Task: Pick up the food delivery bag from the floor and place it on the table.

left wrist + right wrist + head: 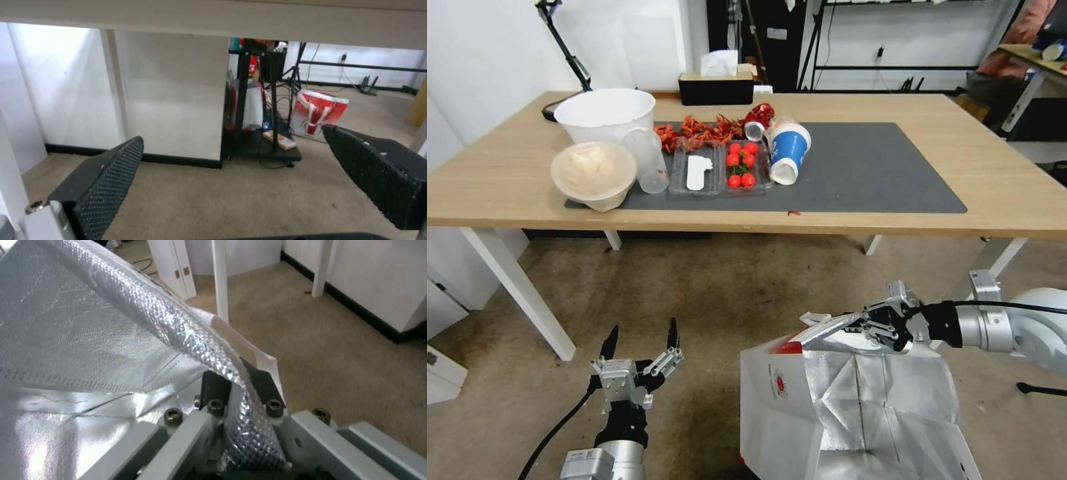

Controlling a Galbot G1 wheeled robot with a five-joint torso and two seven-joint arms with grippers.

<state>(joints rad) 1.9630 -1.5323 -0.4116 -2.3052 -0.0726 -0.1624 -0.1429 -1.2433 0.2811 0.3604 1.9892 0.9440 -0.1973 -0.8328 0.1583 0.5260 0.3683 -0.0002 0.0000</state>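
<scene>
Right gripper (pixel 854 325) pinches bag (pixel 827 413) rim, bag off floor (pixel 720 300).
Left gripper (pixel 640 343) idle beside it, jaws wide.

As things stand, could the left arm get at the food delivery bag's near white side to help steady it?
Probably yes. The left gripper hangs open above the floor, just left of the food delivery bag, with bare floor between them. The right gripper pinches the bag's top rim, leaving that white side free.
</scene>
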